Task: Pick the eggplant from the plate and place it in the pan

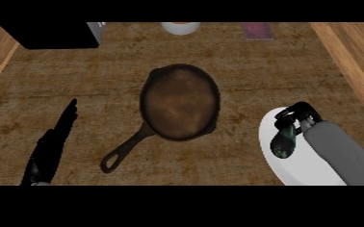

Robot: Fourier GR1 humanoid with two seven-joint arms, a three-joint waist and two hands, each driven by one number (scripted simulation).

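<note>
We see the eggplant [285, 143], dark and glossy with a greenish sheen, lying on the white plate [268, 127] at the right of the counter, its long axis running roughly toward us. Our right hand [297, 113] is above the eggplant's far end with fingers curled around that end, which we judge to be a grasp being set rather than a completed lift. We expect the eggplant to be light, fairly stiff, and smooth-skinned, hence prone to slipping; a hold across its thicker mid-body would likely be steadier than one at the tip. The pan [179, 102], dark cast iron with a handle pointing toward the lower left, sits well apart to the left of the plate, interior bare. Our left hand [51, 146] rests at the lower left, fingers straight. The counter [107, 77] is brown, matte wood grain.
</note>
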